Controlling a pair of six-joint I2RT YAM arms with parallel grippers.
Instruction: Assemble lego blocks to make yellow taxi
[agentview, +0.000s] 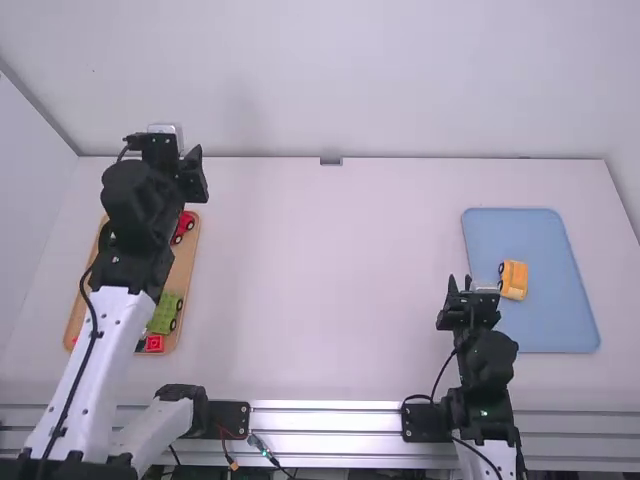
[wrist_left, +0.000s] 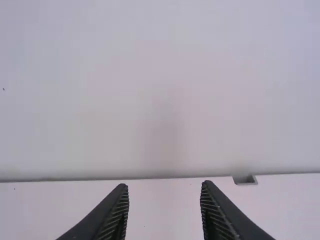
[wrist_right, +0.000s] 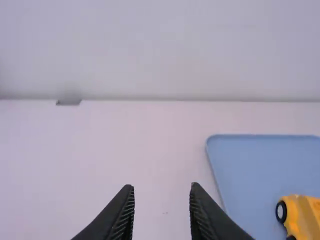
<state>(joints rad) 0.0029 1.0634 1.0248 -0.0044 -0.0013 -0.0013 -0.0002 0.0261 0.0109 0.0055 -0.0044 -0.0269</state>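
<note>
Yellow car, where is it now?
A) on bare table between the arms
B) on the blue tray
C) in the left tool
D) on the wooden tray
B: the yellow car sits on the blue tray, and both tools, left and right, are open with nothing between their fingers.
</note>
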